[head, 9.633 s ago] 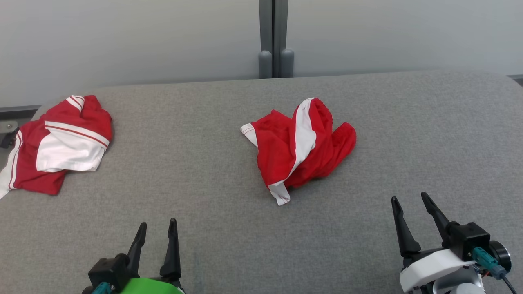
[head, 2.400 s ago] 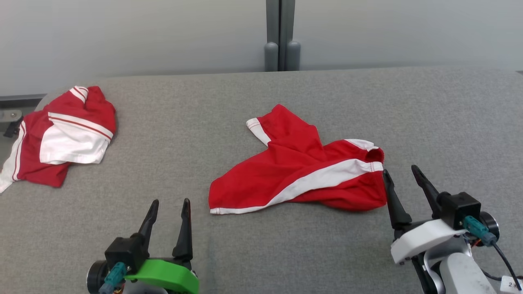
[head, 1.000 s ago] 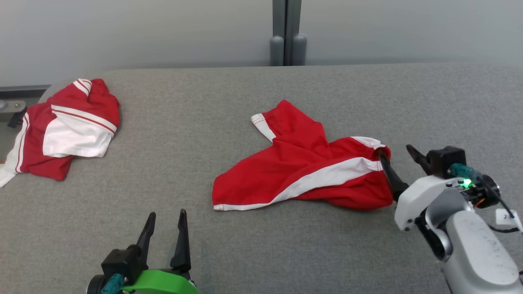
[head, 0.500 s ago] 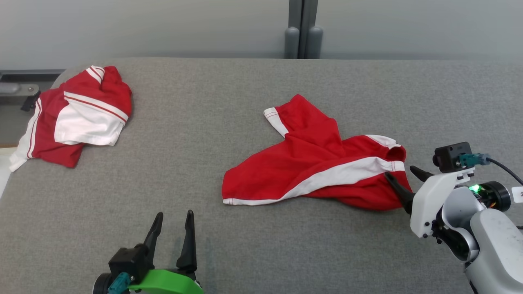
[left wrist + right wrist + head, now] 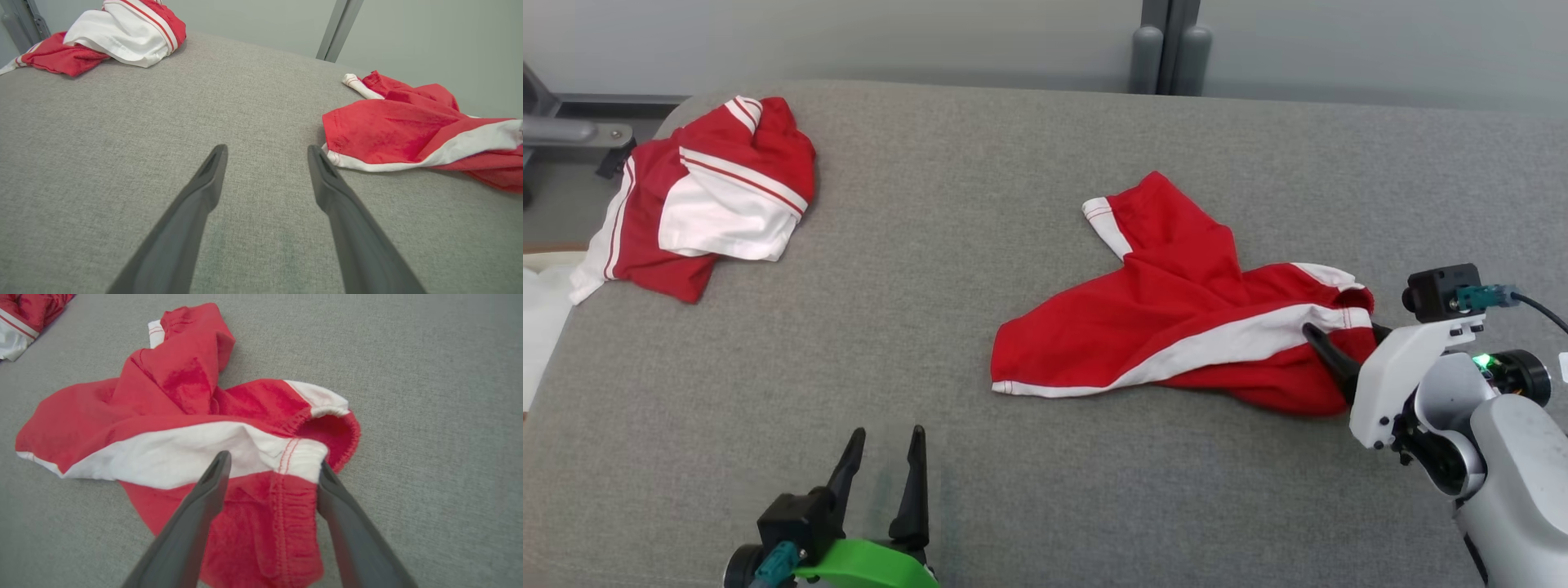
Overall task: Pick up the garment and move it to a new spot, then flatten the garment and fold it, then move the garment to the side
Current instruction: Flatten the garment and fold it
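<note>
The garment [image 5: 1176, 327], red shorts with a white side stripe, lies roughly spread on the grey padded table [image 5: 931, 245], right of centre. My right gripper [image 5: 1342, 335] is low over its waistband end. In the right wrist view this gripper [image 5: 273, 461] is open, and its fingers stand on either side of the gathered waistband of the garment [image 5: 163, 416]. My left gripper [image 5: 888, 433] hovers open and empty near the table's front edge. In the left wrist view the left gripper [image 5: 266, 149] points at bare table, with the garment's [image 5: 400, 130] leg hem just to its right.
A second red and white garment [image 5: 711, 196] lies crumpled at the table's far left corner, also seen from the left wrist [image 5: 114, 32]. A grey post [image 5: 1172, 45] stands against the wall behind the table. A metal frame part [image 5: 572, 131] shows past the left edge.
The camera has swung, so the whole picture has shifted. My right gripper has dropped and pushed forward onto the waistband end, its fingers now on either side of it. The left gripper is unchanged.
</note>
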You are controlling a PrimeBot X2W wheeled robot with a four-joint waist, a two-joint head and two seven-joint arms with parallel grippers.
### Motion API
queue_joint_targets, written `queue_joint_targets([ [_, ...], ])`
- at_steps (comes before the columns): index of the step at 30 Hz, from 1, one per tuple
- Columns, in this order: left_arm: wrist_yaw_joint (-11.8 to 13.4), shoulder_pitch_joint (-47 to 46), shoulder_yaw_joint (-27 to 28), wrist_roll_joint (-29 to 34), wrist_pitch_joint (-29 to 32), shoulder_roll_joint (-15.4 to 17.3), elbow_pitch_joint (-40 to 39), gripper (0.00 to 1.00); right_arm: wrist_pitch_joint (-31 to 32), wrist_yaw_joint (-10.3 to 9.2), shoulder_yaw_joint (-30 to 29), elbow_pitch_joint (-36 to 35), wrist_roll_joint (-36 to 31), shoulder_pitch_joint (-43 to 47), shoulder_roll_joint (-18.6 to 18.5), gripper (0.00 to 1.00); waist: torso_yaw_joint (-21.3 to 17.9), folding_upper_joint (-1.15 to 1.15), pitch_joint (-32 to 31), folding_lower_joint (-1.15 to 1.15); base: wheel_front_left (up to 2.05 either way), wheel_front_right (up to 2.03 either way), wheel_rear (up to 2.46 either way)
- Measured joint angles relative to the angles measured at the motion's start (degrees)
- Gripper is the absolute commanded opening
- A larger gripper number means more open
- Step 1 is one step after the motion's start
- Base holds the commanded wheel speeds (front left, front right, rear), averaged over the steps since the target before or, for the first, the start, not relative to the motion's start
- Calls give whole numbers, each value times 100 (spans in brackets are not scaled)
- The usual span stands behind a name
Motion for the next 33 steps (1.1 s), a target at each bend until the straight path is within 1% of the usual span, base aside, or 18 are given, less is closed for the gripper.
queue_joint_targets([
  [1, -20, -17, -38, -15, 1, 1, 47, 100, -43, 0, -9, 32, -15, -42, 1, 37, 7, 0, 22, 0, 0, 0, 0],
  [2, -35, -57, -97, -18, 1, 1, 109, 100, -93, 1, -31, 70, -25, -91, 8, 27, 14, 0, 49, 0, 0, 0, 0],
  [3, -74, -112, -167, -19, 0, 0, 169, 100, -127, 0, -36, 108, -27, -138, 18, 20, 19, 0, 78, 0, 0, 0, 0],
  [4, -91, -153, -220, -19, 1, 0, 222, 100, -191, 0, -36, 123, -56, -163, 20, 0, 22, 0, 100, 0, 0, 0, 0],
  [10, -223, -658, -720, -3, 1, 0, 822, 100, -478, 1, -96, 260, -136, -311, 45, 0, -7, 0, 261, 0, 0, 0, 0],
  [16, -250, -1335, -1195, 38, 1, -1, 1385, 100, -544, 1, -110, 344, -157, -540, 18, 0, -117, 0, 448, 0, 0, 0, 0],
  [19, -258, -1633, -1504, -41, 1, -1, 1619, 100, -563, 1, -75, 365, -160, -644, 13, 0, -180, 0, 560, 0, 0, 0, 0],
  [22, -258, -1846, -1723, -122, 1, -2, 1767, 100, -577, 1, -51, 382, -185, -737, 11, 0, -244, 0, 673, 0, 0, 0, 0],
  [25, -258, -1964, -1797, -209, 1, -2, 1771, 100, -627, 1, -43, 410, -222, -820, 7, 0, -303, 0, 775, 0, 0, 0, 0],
  [26, -258, -1983, -1814, -225, 1, -2, 1751, 96, -658, 0, -43, 420, -237, -847, 9, 0, -321, 0, 806, 0, 0, 0, 0],
  [27, -258, -1984, -1816, -241, 1, -3, 1720, 85, -672, 1, -43, 427, -245, -866, 10, 0, -337, 0, 832, 0, 0, 0, 0],
  [28, -258, -1984, -1819, -265, 1, -3, 1700, 65, -678, 1, -37, 441, -245, -881, 15, 0, -348, 0, 850, 0, 0, 0, 0],
  [29, -259, -1984, -1836, -296, 1, -3, 1678, 55, -698, 1, -31, 455, -245, -892, 19, 0, -360, 0, 870, 0, 0, 0, 0],
  [30, -259, -1983, -1887, -344, 1, -2, 1683, 50, -703, 1, -23, 472, -244, -906, 24, 0, -369, 0, 885, 0, 0, 0, 0],
  [33, -259, -1981, -2050, -382, 1, 18, 1722, 50, -728, 1, -9, 508, -242, -962, 36, 0, -377, 0, 907, 0, 0, 0, 0],
])
